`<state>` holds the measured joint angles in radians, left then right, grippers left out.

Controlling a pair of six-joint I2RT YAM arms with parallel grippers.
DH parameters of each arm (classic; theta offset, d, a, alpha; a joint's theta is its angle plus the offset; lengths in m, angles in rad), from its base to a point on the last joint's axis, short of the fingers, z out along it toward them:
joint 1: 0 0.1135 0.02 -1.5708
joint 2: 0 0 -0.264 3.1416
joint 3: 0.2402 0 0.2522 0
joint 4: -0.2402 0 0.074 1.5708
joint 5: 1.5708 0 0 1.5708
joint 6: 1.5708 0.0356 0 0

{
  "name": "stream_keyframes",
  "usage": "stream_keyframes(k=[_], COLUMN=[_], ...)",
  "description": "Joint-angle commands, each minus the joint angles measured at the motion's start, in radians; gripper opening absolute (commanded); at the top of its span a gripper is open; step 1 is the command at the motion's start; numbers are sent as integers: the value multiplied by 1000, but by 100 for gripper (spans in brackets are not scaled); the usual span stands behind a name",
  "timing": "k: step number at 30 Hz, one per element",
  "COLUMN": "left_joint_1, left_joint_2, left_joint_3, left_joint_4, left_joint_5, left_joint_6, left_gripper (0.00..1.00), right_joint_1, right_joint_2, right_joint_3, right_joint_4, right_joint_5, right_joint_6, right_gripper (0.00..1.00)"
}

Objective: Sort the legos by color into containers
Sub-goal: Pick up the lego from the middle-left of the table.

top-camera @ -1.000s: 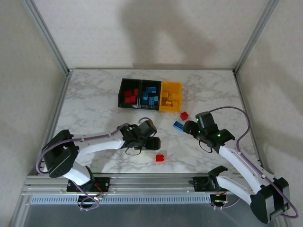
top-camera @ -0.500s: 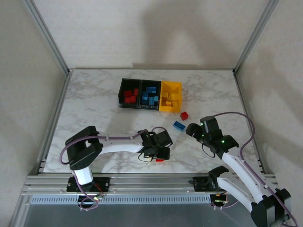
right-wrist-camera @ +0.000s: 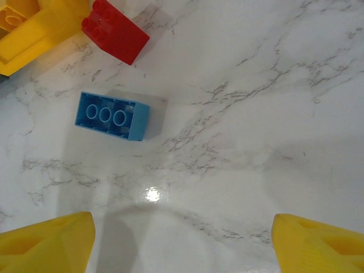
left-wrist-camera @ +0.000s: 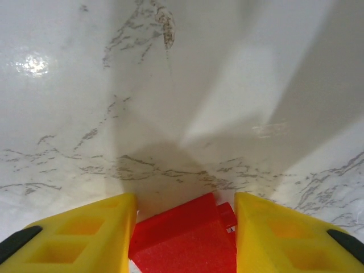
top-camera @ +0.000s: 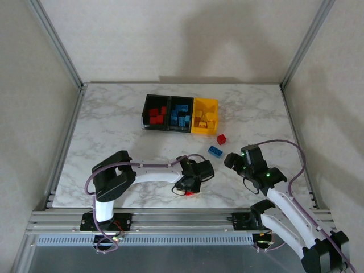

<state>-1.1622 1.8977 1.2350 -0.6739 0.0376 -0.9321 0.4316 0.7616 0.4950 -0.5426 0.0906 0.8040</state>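
- Across the table (top-camera: 114, 114), the left arm has swung further right along the near edge, and its end effector (top-camera: 195, 183) is now down over a loose red brick (top-camera: 190, 193).
- The right arm has pulled back a little toward the near right corner. Its end effector (top-camera: 230, 160) is spread wide and empty above bare marble.
- The row of bins (top-camera: 156, 96) sits toward the far edge, already holding sorted red, blue and yellow bricks.
- Close to the yellow bin, a blue brick (top-camera: 214, 151) and a second red brick (top-camera: 221, 139) lie right of centre.
- In the left wrist view, the left end effector (left-wrist-camera: 185, 227) straddles the red brick (left-wrist-camera: 182, 239). Its pads are at the brick's sides, but whether they pinch yet cannot be told.
- That brick sits skewed between the pads, so closing may twist it or squirt it out. With the near edge so close, it could slide off the table.
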Motion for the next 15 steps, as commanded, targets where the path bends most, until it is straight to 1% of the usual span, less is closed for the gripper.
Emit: stream_keyframes(k=[1,3,9,15], left_joint_1=[12,32,102,171], left_joint_2=[0,-27,-112,-150], left_joint_3=[22,12,-18,-29], left_joint_4=[-14,-3,4,-10], left_joint_5=[-38,-47,-87,-123], left_joint_6=[5,0,12,53], left_gripper=[42,40,40,41], right_joint_1=[-7,-8,-7,-6], right_joint_2=[-6,-4,25,55], right_joint_3=[-14,-8,22,20], right_joint_4=[42,56,71,104], right_joint_5=[-46,-68,-83,-101], right_joint_6=[-22,-39,-63,-58], right_gripper=[81,81,80,80])
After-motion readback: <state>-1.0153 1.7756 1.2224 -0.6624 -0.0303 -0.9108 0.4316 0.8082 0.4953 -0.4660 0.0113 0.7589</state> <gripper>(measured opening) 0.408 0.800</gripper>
